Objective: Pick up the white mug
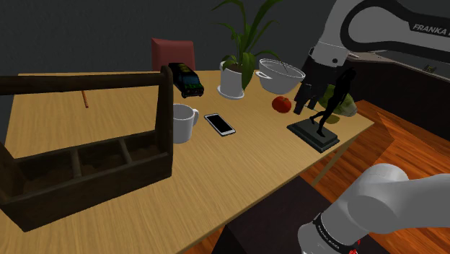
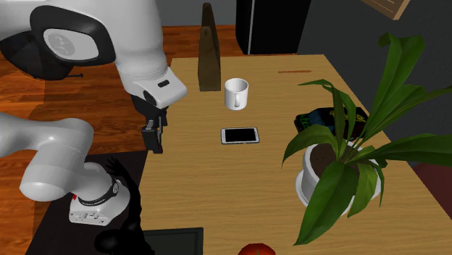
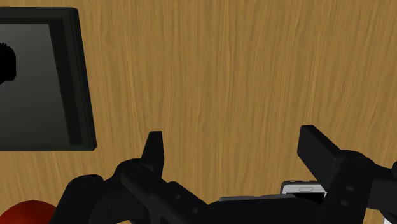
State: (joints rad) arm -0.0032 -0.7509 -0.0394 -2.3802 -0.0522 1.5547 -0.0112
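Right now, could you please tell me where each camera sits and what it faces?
Shoulder view: beside the arm, facing across the table to the white mug; gripper shows.
Second exterior view: above the plant end, looking down at mug, smartphone, arm.
Wrist view: on the hand, facing down at the table; open fingers show.
Shared: both exterior views hold mug, smartphone.

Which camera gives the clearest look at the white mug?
The second exterior view: the white mug stands in the open, its opening and whole body visible. In the shoulder view the wooden toolbox hides one side. The wrist view faces tabletop.
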